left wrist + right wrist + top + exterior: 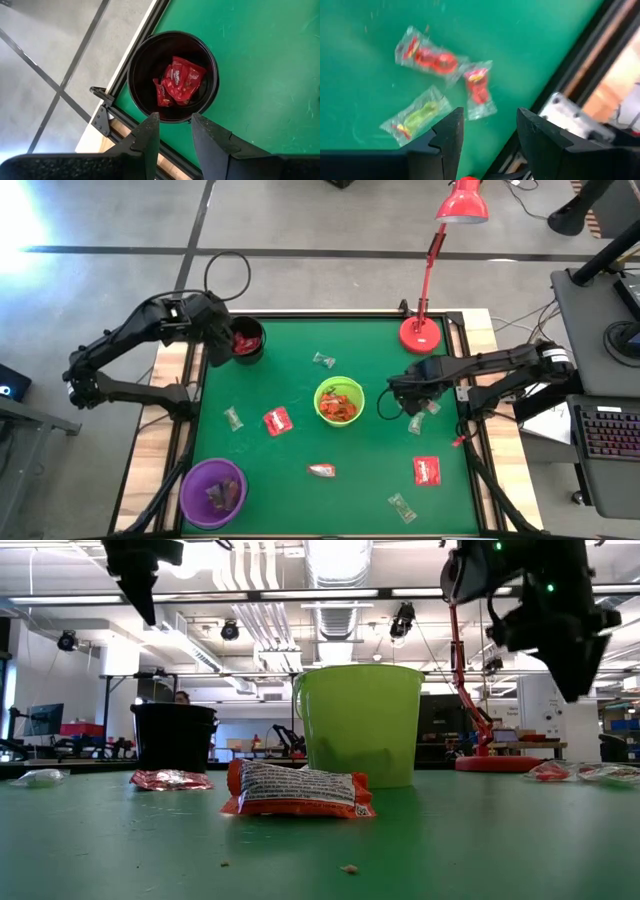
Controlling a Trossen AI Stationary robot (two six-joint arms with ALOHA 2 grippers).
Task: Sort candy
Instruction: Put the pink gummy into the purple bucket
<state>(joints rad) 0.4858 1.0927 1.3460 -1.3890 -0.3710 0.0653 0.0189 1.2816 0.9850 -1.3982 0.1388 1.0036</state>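
Observation:
The candy lies scattered on the green table. Three clear-wrapped sweets lie close together by the right edge: two with red (pixel 427 56) (pixel 479 87) and one with green (pixel 417 117). My right gripper (pixel 485 135) (pixel 408 406) hangs open above them, pointing down, touching nothing. My left gripper (pixel 175 131) (pixel 230 342) stands open and empty above the black bowl (pixel 172 75) (pixel 248 340) at the far left, which holds red packets (pixel 181 80). The lime-green bowl (pixel 339 402) at the middle holds orange-red sweets. The purple bowl (pixel 213 492) at the near left holds a few.
Loose on the table: a red packet (pixel 277 420), another red packet (pixel 427 471), an orange-red wrapper (pixel 321 471) (pixel 298 790), and clear wrappers (pixel 323 360) (pixel 234 418) (pixel 402 505). A red desk lamp (pixel 422 332) stands at the far right corner, close behind my right arm.

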